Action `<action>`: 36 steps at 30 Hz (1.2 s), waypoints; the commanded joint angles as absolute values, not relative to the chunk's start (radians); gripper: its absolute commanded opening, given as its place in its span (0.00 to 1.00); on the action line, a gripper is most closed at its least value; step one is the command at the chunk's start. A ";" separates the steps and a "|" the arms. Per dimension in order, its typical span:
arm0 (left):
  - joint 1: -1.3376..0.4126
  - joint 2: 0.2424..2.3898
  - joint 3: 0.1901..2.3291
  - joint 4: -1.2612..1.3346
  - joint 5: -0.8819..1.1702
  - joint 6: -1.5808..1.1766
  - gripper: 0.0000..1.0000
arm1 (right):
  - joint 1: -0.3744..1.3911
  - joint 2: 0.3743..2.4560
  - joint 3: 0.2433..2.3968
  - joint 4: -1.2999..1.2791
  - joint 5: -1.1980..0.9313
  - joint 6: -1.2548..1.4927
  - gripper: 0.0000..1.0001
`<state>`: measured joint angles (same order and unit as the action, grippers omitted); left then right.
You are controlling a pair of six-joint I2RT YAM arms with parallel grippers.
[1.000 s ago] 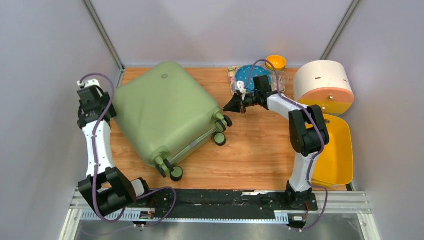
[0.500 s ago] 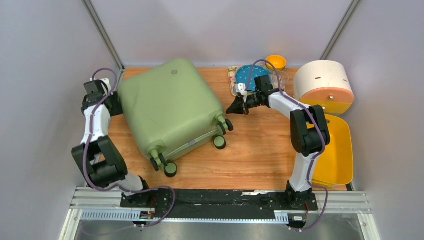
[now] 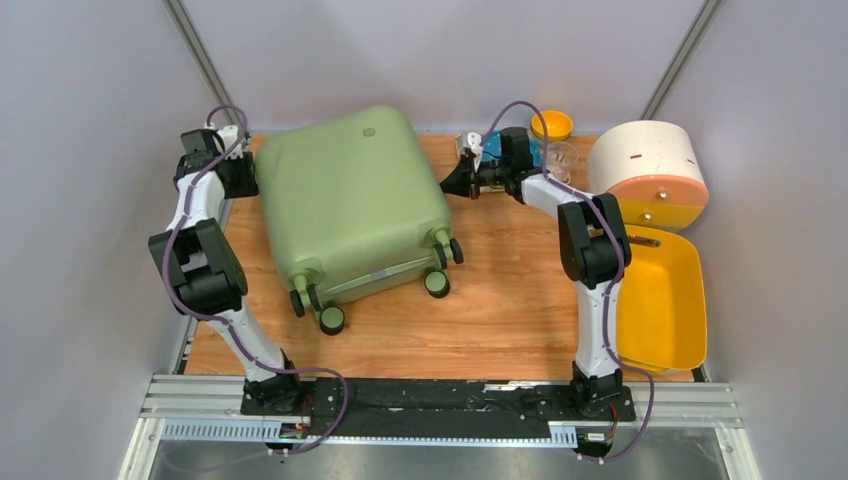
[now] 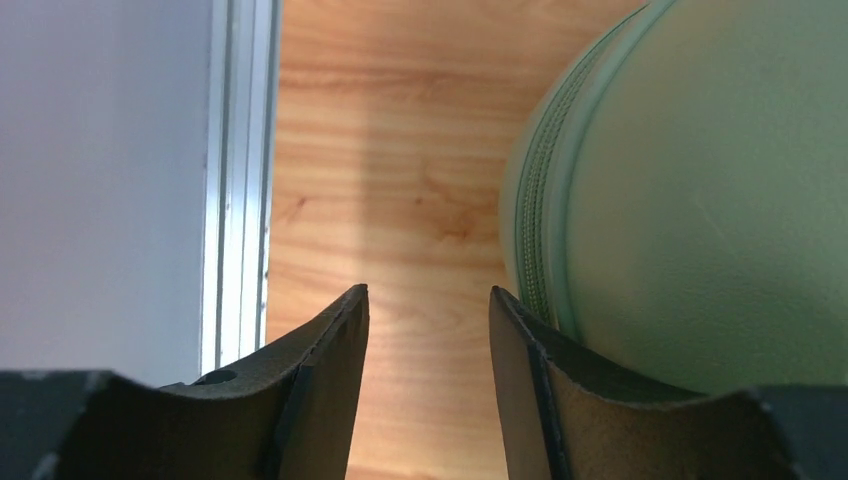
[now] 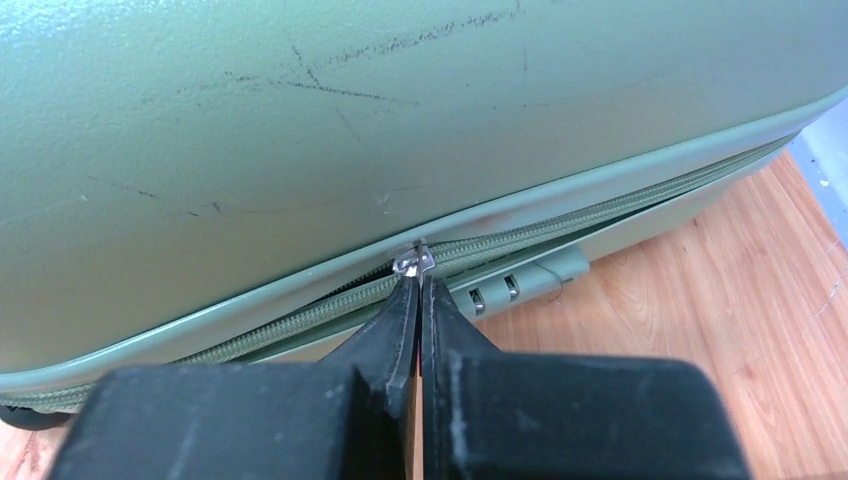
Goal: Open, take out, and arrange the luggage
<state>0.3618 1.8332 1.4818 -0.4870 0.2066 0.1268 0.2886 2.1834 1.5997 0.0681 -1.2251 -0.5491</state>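
Observation:
The sage-green luggage (image 3: 350,205) lies flat on the wooden table, its wheels (image 3: 437,284) toward the near edge. My left gripper (image 3: 243,176) stands open at its back left corner. In the left wrist view nothing is between its fingertips (image 4: 428,292), and the right finger (image 4: 520,350) lies close against the curved shell (image 4: 700,200) beside the zipper seam. My right gripper (image 3: 450,184) is at the luggage's back right side. In the right wrist view it (image 5: 420,278) is shut on the small metal zipper pull (image 5: 413,260) on the seam under the scuffed shell (image 5: 350,120).
A round cream-and-orange drawer box (image 3: 648,172) stands at the back right, with a yellow tray (image 3: 665,300) in front of it. An orange bowl (image 3: 552,124), a clear cup (image 3: 563,158) and a blue item (image 3: 495,146) sit behind the right arm. A wall rail (image 4: 240,180) runs close on the left.
The luggage has turned and slid toward the back. My left gripper has moved to the back left corner with it. My right gripper has gone back and left along the seam, staying shut.

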 commanded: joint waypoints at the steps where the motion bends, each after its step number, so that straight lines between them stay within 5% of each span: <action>1: 0.200 1.899 1.568 -0.489 0.459 0.207 0.56 | 0.321 2.146 1.577 0.393 -1.242 -0.379 0.00; 10: -0.043 2.091 1.791 -0.451 0.554 0.238 0.55 | 0.305 1.898 1.301 -0.041 -1.188 -0.734 0.00; 20: 0.061 1.947 1.908 -0.736 0.543 0.316 0.82 | 0.397 1.741 1.149 -0.063 -1.118 -0.681 0.00; 29: 0.158 1.395 1.539 -0.951 0.610 0.451 0.85 | 0.465 1.753 1.147 0.027 -1.046 -0.591 0.00; 36: 0.160 1.261 1.356 -1.032 0.487 0.649 0.85 | 0.508 1.776 1.180 0.052 -1.035 -0.558 0.00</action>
